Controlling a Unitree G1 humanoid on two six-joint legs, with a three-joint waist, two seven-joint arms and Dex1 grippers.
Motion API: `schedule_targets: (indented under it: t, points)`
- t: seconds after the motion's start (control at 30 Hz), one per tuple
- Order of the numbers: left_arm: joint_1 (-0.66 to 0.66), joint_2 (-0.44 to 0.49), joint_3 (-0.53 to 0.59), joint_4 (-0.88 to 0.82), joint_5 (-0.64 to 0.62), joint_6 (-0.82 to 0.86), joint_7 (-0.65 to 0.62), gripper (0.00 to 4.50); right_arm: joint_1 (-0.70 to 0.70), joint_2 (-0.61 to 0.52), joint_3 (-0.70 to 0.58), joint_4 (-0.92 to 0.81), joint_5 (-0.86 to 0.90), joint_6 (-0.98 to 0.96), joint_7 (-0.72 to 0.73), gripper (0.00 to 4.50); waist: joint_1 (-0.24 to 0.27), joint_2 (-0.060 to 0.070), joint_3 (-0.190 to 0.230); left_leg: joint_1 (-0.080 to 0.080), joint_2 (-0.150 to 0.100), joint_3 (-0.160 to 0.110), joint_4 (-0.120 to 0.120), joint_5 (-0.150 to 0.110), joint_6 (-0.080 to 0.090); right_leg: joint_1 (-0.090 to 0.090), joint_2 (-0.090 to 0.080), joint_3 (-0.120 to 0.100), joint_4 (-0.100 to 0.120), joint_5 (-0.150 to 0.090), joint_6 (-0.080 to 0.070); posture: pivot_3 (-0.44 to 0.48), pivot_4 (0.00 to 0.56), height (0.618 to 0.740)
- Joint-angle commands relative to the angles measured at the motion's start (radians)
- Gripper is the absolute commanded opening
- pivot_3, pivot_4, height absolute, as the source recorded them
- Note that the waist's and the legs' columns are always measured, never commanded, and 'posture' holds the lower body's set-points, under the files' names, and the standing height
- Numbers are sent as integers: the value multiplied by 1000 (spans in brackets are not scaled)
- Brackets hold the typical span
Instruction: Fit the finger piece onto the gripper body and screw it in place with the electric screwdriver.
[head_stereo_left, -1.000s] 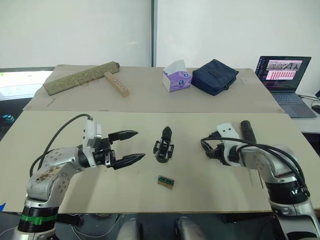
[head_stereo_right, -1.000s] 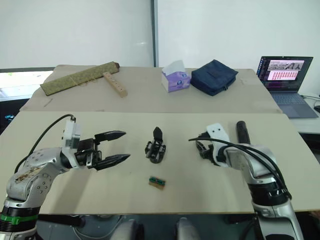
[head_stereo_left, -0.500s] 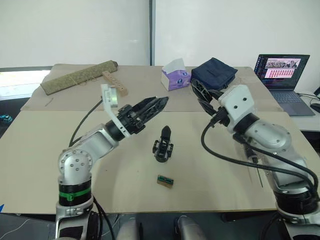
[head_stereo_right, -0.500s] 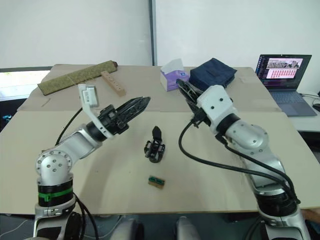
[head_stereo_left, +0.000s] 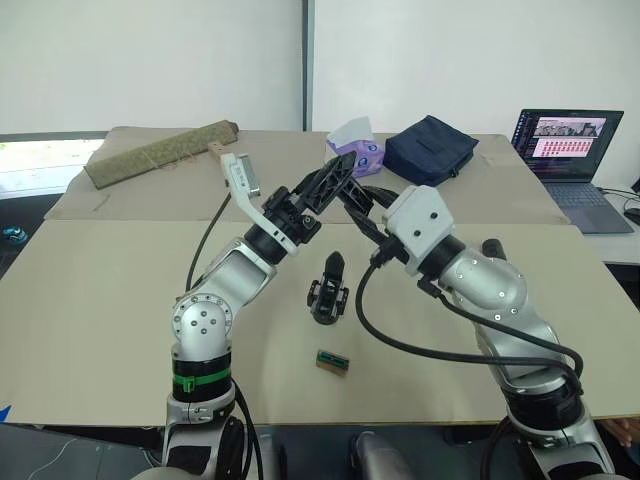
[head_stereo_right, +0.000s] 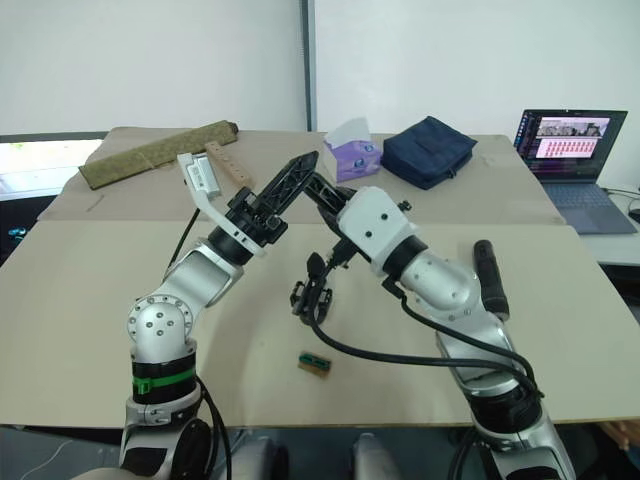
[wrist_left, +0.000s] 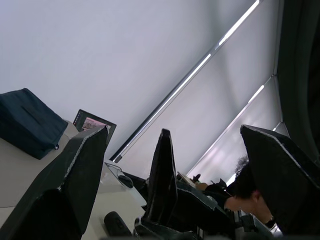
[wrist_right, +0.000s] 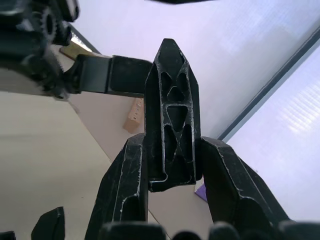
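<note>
- My right gripper has its jaws pressed onto the finger piece. One black finger lies on each flank, and the pointed end juts out past my fingertips.
- My left gripper has its jaws spread wide. The two fingers stand well apart, and a narrow black part sits in the gap between them. I cannot tell whether that part is the finger piece seen edge-on or one of my right fingers.
- Both grippers are raised off the desk and meet above its middle. The left tips cross just beside the right ones, and I cannot tell whether they touch.
- The gripper body stands on the desk's centre, under my raised grippers. Its single finger points up and nothing touches it.
- The electric screwdriver lies toward the desk's right edge. My right arm hides part of it in the left eye view.
- A small green-and-tan block lies between the gripper body and the near edge.
- On the far desk a tissue pack is half hidden behind my fingers. A navy bag sits beside it.
- A laptop sits at the far right corner, and a rolled mat lies at the far left.
</note>
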Motion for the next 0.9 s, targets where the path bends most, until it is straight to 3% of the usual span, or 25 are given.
schedule_targets:
  t: [0.03,0.13,0.33,0.5,0.57,0.67,0.8,0.83,0.9]
  points:
    - [-16,-8,-5,-15,-6,-21,-11,4234,-6,13,-20,-34,-19,-25,-6,1118,0,0,0,0,0,0,0,0,0,0,0,0,0,0,0,0,150,740]
    - [-17,0,-7,-7,1,-19,-13,3174,-17,29,-19,-35,-31,-19,-14,1118,-2,0,0,0,0,0,0,0,0,0,0,0,0,0,0,0,150,740]
    - [-22,6,-8,3,-28,5,1,159,-13,65,-15,-31,-57,-16,-31,1118,-2,0,0,0,0,-1,0,0,0,0,0,0,0,0,0,0,150,740]
    - [-28,-8,12,7,-46,-17,-1,0,-6,107,-60,-30,-12,-25,-29,1118,-1,0,0,0,0,-1,0,0,0,0,0,0,0,0,0,0,150,740]
    - [-47,-6,40,16,-66,-33,-14,0,10,76,-116,-37,22,-30,11,2185,1,0,0,0,0,-1,0,0,0,0,0,0,0,0,0,0,150,740]
    - [-75,32,74,39,-83,-39,-60,0,9,30,-220,-38,108,-12,71,3249,5,-2,1,-1,-1,-1,1,0,0,1,0,0,-1,0,0,0,150,740]
    - [-115,225,91,127,-68,37,-259,0,32,-169,-362,-22,412,67,409,4472,0,-1,2,-1,-1,-1,0,0,0,1,0,0,-1,0,0,0,150,740]
    - [-122,271,83,153,-60,57,-311,0,29,-205,-381,-4,445,57,452,4472,-3,-1,3,1,0,-1,-1,0,0,1,1,0,-2,0,0,0,150,740]
    - [-126,437,25,207,-11,120,-551,0,-12,-277,-442,45,592,196,501,4472,-13,-1,3,1,0,-1,-2,0,0,1,1,0,-2,-1,-1,0,150,740]
